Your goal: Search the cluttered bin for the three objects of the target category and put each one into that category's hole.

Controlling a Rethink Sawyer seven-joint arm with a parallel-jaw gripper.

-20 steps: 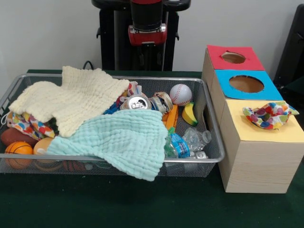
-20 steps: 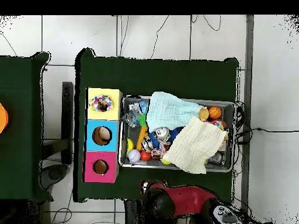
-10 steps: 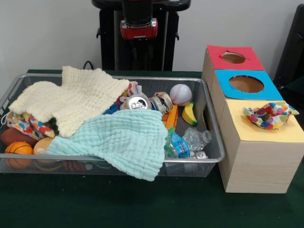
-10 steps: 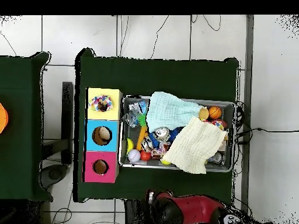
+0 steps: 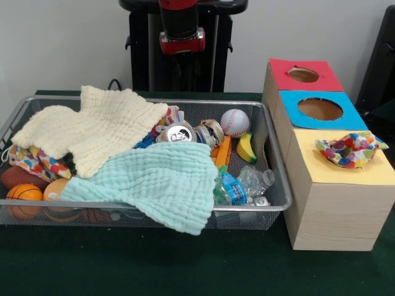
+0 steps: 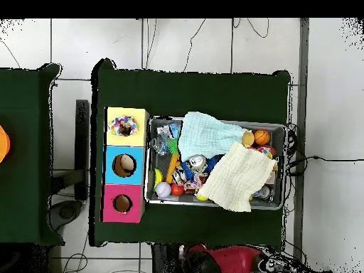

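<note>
A wire bin (image 5: pixel 274 161) holds a jumble under a cream cloth (image 5: pixel 92 126) and a mint cloth (image 5: pixel 154 182). Showing between them are a baseball (image 5: pixel 234 121), a toy banana (image 5: pixel 246 148), crushed cans (image 5: pixel 180 133), a plastic bottle (image 5: pixel 244 184), an orange basketball (image 5: pixel 23 194) and a brown football (image 5: pixel 13 176). To the right stand three boxes with holes: red (image 5: pixel 303 74), blue (image 5: pixel 319 109) and yellow (image 5: pixel 342 169). A spotted cloth (image 5: pixel 349 150) lies stuffed in the yellow box's hole. My gripper (image 5: pixel 182 43) hangs low behind the bin, well away from everything.
In the overhead view the bin (image 6: pixel 279 128) sits right of the box row (image 6: pixel 124 165) on the green table (image 6: pixel 192 89). My arm (image 6: pixel 224 257) lies off the table at the bottom edge. A second green table (image 6: pixel 25 153) stands at the left.
My arm has drawn back toward its base; in the overhead view less of it shows. In the front view its end shifted slightly left. Nothing in the bin moved.
</note>
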